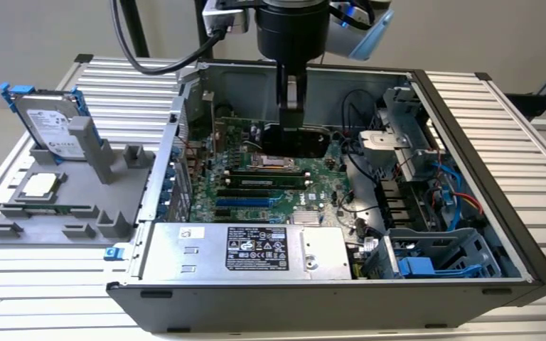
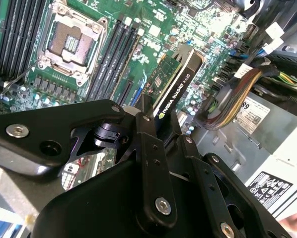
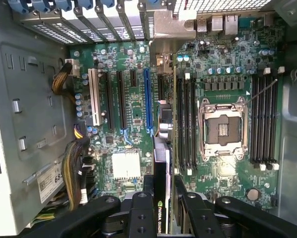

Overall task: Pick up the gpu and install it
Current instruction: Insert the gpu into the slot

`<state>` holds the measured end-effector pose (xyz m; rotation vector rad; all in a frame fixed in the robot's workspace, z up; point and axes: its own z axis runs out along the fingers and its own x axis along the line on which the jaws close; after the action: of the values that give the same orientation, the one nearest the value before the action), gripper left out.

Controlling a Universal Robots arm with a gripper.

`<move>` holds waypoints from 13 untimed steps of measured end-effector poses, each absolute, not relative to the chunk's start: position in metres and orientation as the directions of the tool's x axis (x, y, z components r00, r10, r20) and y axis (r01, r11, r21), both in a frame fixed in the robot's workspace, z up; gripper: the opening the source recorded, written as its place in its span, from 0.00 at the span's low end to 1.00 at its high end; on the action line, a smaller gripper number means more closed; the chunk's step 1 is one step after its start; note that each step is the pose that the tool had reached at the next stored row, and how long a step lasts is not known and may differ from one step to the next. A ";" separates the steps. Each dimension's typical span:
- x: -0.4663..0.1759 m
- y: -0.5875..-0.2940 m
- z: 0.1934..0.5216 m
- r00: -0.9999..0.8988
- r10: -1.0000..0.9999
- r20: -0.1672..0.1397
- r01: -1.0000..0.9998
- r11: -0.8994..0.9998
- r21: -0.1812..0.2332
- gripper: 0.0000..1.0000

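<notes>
My gripper hangs down into the open computer case and is shut on the gpu, a card with a black shroud held on edge above the green motherboard. In the second wrist view the gpu sticks out past the black fingers, green board on one face and black shroud on the other. In the first wrist view the gpu runs edge-on between the fingers, hovering between the blue expansion slot and the memory slots.
The empty processor socket lies beside the card. Cable bundles and the power supply sit near the case front. A drive cage fills the case's right. Outside, on the exterior view's left, a grey fixture holds a hard drive.
</notes>
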<state>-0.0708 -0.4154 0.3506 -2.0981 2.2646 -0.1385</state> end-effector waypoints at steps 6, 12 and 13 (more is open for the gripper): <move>-0.071 -0.415 0.350 -0.077 -0.997 0.023 -0.992 0.075 -0.101 0.00; -0.071 -0.415 0.348 -0.077 -0.997 0.024 -0.992 0.075 -0.101 0.00; -0.071 -0.415 0.347 -0.077 -0.997 0.024 -0.992 0.075 -0.101 0.00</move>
<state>-0.0707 -0.4154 0.3473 -2.0986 2.2649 -0.1395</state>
